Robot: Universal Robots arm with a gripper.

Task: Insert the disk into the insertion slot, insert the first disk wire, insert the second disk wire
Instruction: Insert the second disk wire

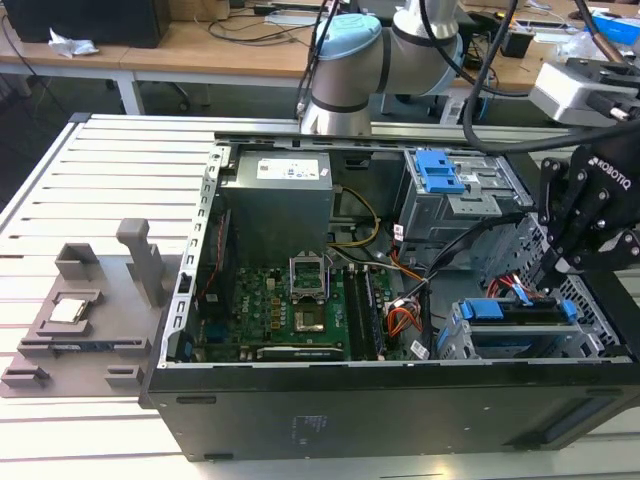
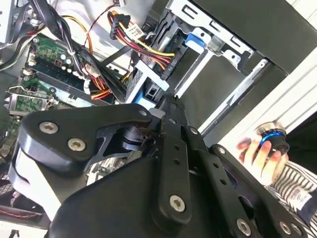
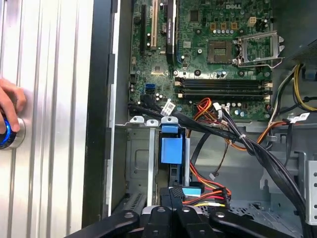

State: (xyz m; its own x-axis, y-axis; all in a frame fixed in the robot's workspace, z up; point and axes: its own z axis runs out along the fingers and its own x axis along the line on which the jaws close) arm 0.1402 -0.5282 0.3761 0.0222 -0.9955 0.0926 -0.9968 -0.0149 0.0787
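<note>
Exterior view: an opened computer case (image 1: pixel 380 400) lies on a slatted metal surface (image 1: pixel 110 190), its motherboard (image 1: pixel 290 310) facing up. The disk (image 1: pixel 515 312), edged by its blue caddy, sits in the insertion slot (image 1: pixel 455 340), a silvery cage in the case's corner nearest the surface's front edge, at the exterior view's right. The black claw (image 1: pixel 550 272) hangs right over the disk's far end, with its tips down at a blue connector where red wires (image 1: pixel 505 288) gather. Its fingers are shut, though whether on that connector cannot be told; both wrist views show the linkage drawn close together at the disk's end. First wrist view: the blue caddy tab (image 3: pixel 172 148) stands in the cage just above the claw (image 3: pixel 173 196), and bundled cables (image 3: pixel 233 131) run across beside it. A hand (image 3: pixel 11 111) rests on a round blue-ringed button (image 3: pixel 6 136) on the surface outside the case. A grey fixture (image 1: pixel 85 320) lies near the surface's opposite edge.
</note>
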